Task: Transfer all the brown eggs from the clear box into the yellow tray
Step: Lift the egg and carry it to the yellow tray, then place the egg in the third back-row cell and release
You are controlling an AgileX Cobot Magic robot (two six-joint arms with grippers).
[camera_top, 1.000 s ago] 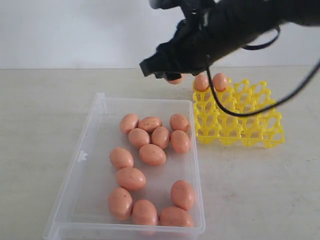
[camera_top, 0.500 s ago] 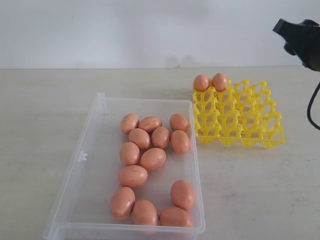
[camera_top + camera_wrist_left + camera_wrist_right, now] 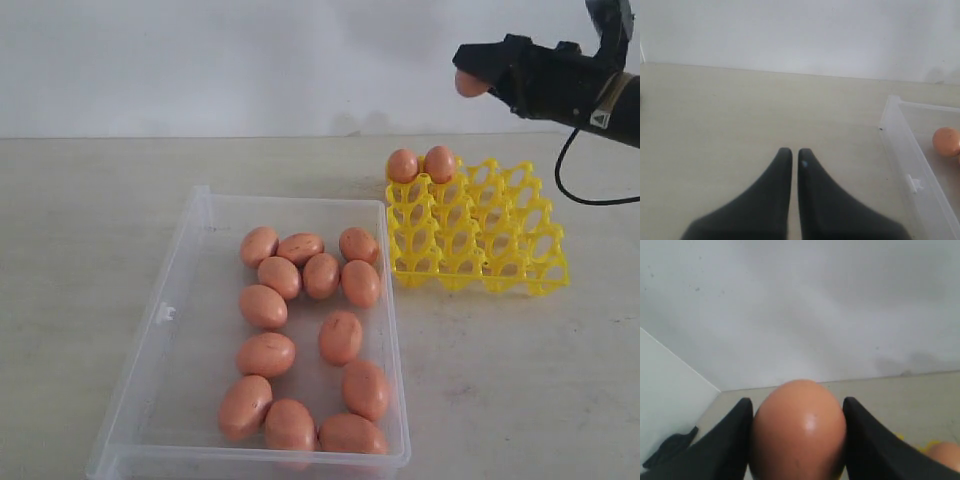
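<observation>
The right gripper [image 3: 478,68], raised beyond the yellow tray [image 3: 500,232], clamps one brown egg [image 3: 799,432] between its jaws while thirteen others lie in the clear box [image 3: 178,300]; a slack grip or off-centre release could crack it on the posts.

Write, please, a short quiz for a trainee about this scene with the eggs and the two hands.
1. True or false: the right hand grips a smooth orange-brown oval egg.
2. How many such eggs sit in the bright yellow plastic lattice tray?
3. The left hand is: A) wide open; B) shut, with nothing in it; C) shut on an egg.
Key: 1 true; 2 two; 3 B.
</observation>
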